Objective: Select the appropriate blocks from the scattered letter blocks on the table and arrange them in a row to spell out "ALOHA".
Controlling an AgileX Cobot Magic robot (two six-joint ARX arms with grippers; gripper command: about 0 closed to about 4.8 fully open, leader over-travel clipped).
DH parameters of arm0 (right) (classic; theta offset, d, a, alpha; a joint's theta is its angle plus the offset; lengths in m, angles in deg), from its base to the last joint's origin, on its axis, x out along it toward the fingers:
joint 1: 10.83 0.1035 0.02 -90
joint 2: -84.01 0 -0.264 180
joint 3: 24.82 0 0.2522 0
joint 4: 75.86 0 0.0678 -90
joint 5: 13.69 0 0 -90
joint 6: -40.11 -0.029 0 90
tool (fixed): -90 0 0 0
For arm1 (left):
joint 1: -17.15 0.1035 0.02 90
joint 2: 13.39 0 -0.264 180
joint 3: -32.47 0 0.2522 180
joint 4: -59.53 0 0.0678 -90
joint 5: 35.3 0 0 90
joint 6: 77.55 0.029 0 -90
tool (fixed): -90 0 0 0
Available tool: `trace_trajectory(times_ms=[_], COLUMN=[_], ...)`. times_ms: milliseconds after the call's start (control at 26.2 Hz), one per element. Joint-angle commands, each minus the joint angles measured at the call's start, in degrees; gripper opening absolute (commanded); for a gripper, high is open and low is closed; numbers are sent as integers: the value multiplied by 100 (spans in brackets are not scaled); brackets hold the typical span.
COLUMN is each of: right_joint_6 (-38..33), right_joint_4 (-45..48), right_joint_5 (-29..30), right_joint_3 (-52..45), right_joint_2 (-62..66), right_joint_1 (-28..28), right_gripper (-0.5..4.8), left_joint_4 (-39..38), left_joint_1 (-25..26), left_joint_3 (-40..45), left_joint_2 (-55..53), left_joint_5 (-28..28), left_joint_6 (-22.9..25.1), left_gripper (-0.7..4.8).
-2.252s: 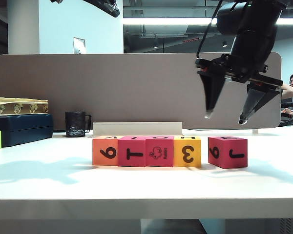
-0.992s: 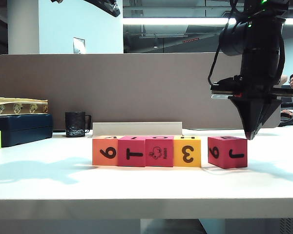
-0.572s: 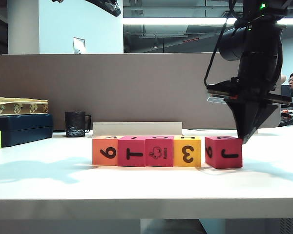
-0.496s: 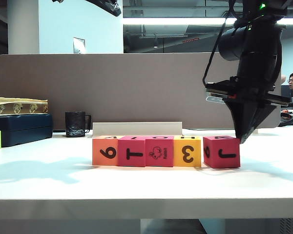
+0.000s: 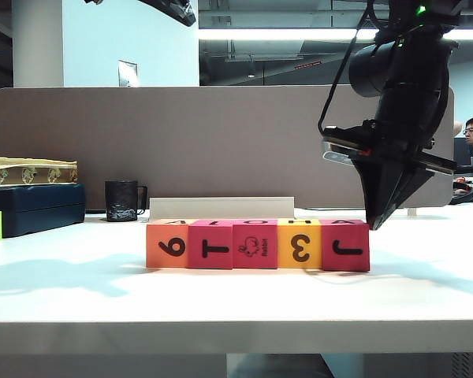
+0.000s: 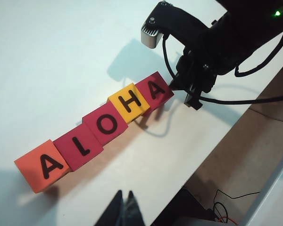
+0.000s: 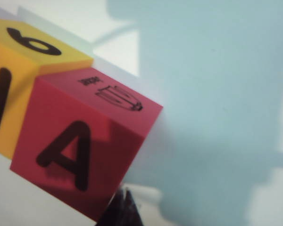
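Tops of the five letter blocks (image 6: 101, 134) read A-L-O-H-A down the row, while their front faces show 6, T, a rabbit drawing with a tiny unreadable caption, 3 and J, all turned sideways.

We see the letter blocks (image 6: 105, 125) as matt cubes, foam-like, with flat black printed marks and no shine. The worktop (image 5: 221, 303) looks smooth and white, with a faint sheen that catches soft shadows. The right gripper (image 5: 372, 223), at the end block, shows black plastic fingers (image 7: 122, 210), matt to slightly glossy, like those of the left gripper (image 6: 123, 212).
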Motion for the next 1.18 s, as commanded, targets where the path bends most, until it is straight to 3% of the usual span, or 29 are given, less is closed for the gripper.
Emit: trace_trajectory(times_ms=[38, 229, 382, 496, 611, 687, 954, 1183], right_joint_6=[13, 11, 11, 17, 68, 70, 59, -13], right_joint_4=[55, 83, 101, 136, 59, 63, 52, 24], right_joint_5=[59, 26, -767, -981, -824, -584, -267, -96], right_joint_3=[7, 7, 9, 15, 52, 50, 35, -192], right_joint_2=[-31, -31, -33, -44, -284, -608, -1593, -2527], right_joint_1=[22, 22, 20, 20, 20, 20, 26, 48], right_gripper=[-5, -5, -5, -5, -5, -5, -5, -5], left_joint_4=[96, 96, 96, 96, -22, -31, 341, 1073], left_joint_1=[2, 2, 2, 2, 4, 4, 4, 4], left_joint_3=[-26, -26, -26, -26, -24, -13, 293, 1545], left_joint_2=[28, 28, 28, 28, 28, 28, 177, 743], left_joint_5=[-26, -26, 26, 260, 1082, 1338, 1344, 1338], left_joint_6=[24, 22, 24, 24, 229, 280, 267, 138], left_gripper=[-5, -6, -6, -6, -6, -5, -6, -5])
